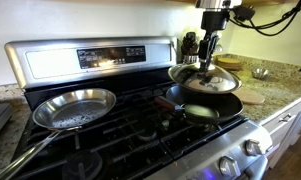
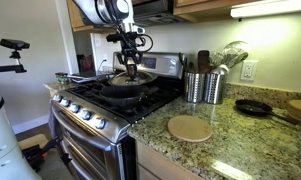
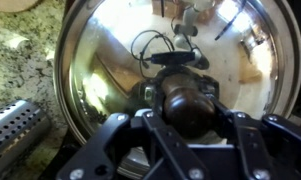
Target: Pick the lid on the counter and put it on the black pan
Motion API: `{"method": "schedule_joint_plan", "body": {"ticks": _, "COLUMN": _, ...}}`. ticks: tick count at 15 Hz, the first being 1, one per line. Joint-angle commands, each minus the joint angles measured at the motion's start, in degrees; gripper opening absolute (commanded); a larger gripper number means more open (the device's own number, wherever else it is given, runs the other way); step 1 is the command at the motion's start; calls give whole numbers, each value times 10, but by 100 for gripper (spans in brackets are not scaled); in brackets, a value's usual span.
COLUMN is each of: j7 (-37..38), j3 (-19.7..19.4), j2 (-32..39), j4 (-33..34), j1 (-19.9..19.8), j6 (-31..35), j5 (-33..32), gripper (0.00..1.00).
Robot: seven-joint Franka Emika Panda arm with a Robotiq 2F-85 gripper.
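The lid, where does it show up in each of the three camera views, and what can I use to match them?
In an exterior view: the lid is right of centre, over the black pan.
In an exterior view: the lid is left of centre, over the stove.
Wrist view: the lid fills most of the picture.
Shared landmark: the gripper at the lid's knob, in all three.
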Motion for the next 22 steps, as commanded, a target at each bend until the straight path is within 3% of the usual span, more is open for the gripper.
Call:
{"method": "schedule_joint_plan", "body": {"ticks": 1, "j7": -63, "j3": 0, "j2": 6, "j4": -13, "j1": 7, "j6": 25, "j5": 35, "gripper": 19}}
{"method": "schedule_joint_plan", "body": {"ticks": 10, "j7": -145, "j3": 11, "j2": 36, "j4": -19, "j1": 6, "j6": 22, "j5": 90, "gripper": 19}}
{"method": "schedule_joint_plan", "body": {"ticks": 22, "j7": -132, "j3": 12, "j2": 34, "j4": -40, "j1": 4, "j6": 23, "j5": 68, "gripper": 19}}
